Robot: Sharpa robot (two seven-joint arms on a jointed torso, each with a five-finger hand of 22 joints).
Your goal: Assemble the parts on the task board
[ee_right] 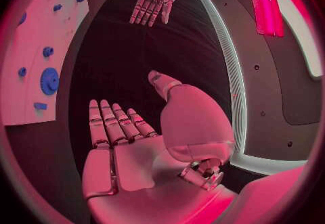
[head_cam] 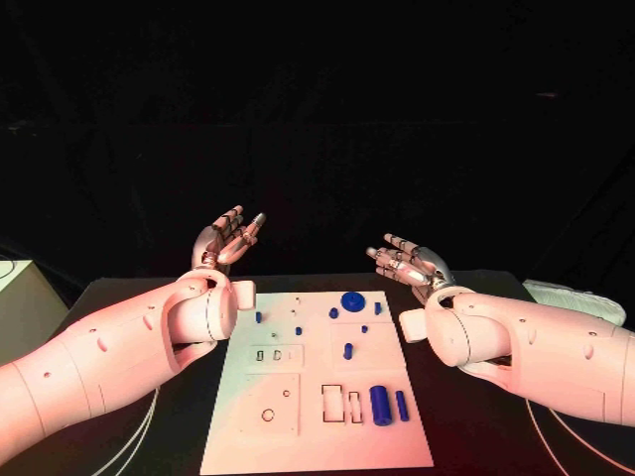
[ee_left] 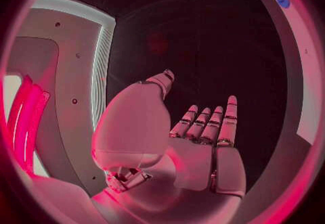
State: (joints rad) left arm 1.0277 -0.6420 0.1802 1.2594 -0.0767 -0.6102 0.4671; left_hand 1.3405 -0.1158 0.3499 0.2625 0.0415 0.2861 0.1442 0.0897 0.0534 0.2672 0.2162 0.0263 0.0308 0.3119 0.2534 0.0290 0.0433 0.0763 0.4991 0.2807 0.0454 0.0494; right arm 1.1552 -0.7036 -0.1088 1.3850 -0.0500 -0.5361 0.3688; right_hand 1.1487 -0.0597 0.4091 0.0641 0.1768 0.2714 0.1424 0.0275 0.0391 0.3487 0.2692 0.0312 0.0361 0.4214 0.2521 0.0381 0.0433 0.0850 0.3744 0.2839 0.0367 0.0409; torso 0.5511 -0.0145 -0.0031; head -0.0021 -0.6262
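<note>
While both hands hover empty beyond the task board (head_cam: 317, 421), left hand (head_cam: 226, 240) and right hand (head_cam: 408, 264) fingers spread, the parts rest on it. Blue gear (head_cam: 353, 300) looks rigid, light; grip its rim.

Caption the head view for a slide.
Both hands, left and right, open and raised beyond the task board, blue parts untouched.
</note>
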